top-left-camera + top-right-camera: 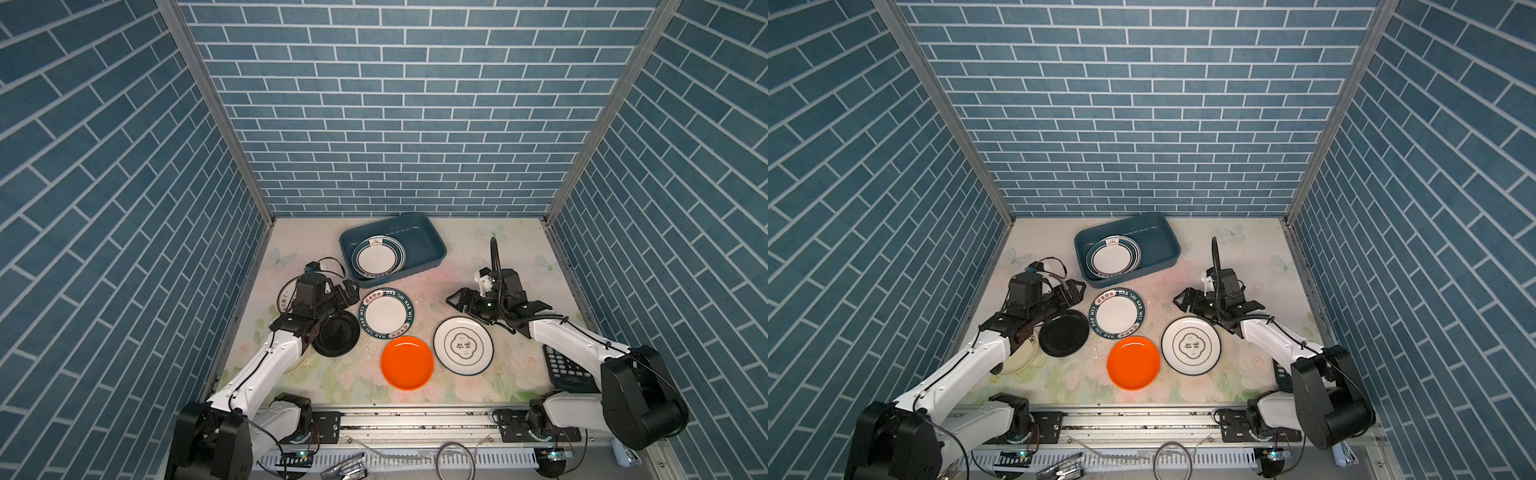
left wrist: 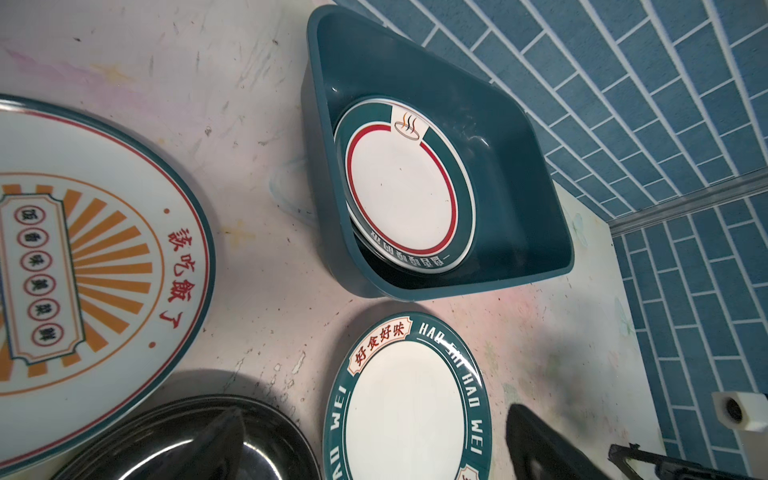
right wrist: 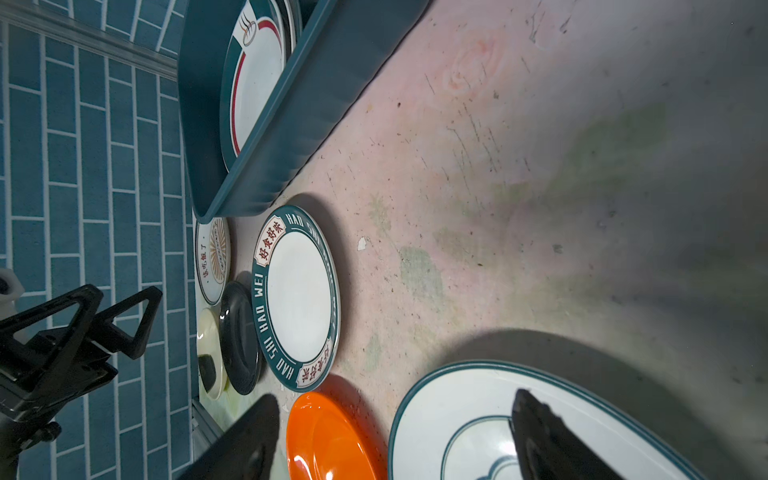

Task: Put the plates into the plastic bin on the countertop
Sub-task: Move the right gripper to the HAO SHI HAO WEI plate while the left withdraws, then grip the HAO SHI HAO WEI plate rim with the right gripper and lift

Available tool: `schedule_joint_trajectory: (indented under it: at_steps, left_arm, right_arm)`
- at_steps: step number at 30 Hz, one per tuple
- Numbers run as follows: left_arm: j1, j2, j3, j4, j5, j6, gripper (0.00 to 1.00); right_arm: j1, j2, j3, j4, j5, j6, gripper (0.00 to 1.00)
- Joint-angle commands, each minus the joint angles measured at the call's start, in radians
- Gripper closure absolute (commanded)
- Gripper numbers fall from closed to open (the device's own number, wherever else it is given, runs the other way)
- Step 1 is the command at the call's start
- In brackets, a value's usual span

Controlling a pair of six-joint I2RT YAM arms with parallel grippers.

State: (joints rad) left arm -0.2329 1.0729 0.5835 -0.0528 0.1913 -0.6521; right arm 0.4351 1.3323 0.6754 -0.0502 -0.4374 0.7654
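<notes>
The dark teal plastic bin (image 1: 434,249) stands at the back of the countertop (image 1: 465,270) with a teal-rimmed plate (image 1: 377,257) inside. In front lie a lettered teal-rimmed plate (image 1: 387,313), an orange plate (image 1: 407,363), a white plate with Chinese characters (image 1: 463,345) and a black plate (image 1: 338,336). A sunburst plate (image 2: 83,270) and a cream plate (image 1: 1021,357) lie partly under my left arm. My left gripper (image 1: 349,291) hangs open between the black and lettered plates. Beyond the white plate's far rim my right gripper (image 1: 455,301) is open and empty.
A black calculator (image 1: 567,370) lies at the right front, partly under my right arm. A small blue device with wires (image 1: 318,266) sits on my left arm's wrist. Blue brick walls close in three sides, and a metal rail (image 1: 415,419) runs along the front.
</notes>
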Motion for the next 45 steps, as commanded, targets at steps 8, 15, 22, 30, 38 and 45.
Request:
schedule_joint_trajectory:
  at_steps: [8,15,22,30,38,45]
  left_arm:
    - [0.006,-0.027,-0.016,0.034,0.053,-0.023,0.00]
    - [0.009,-0.055,-0.045,0.030,0.040,-0.028,0.00]
    - [0.007,-0.054,-0.058,0.054,0.051,-0.047,0.00]
    - [0.009,-0.060,-0.064,0.051,0.054,-0.049,0.00]
    - [0.017,-0.049,-0.072,0.053,0.050,-0.046,0.00]
    - [0.019,-0.033,-0.074,0.062,0.055,-0.048,0.00]
  right_arm:
    - [0.077,0.094,0.059,0.054,0.031,0.023,0.19]
    - [0.137,0.186,0.104,0.103,0.018,0.037,0.27]
    - [0.187,0.287,0.153,0.141,0.000,0.046,0.52]
    - [0.228,0.395,0.202,0.189,-0.013,0.070,0.62]
    - [0.251,0.451,0.224,0.208,-0.017,0.077,0.69]
    - [0.259,0.491,0.236,0.238,-0.009,0.090,0.74]
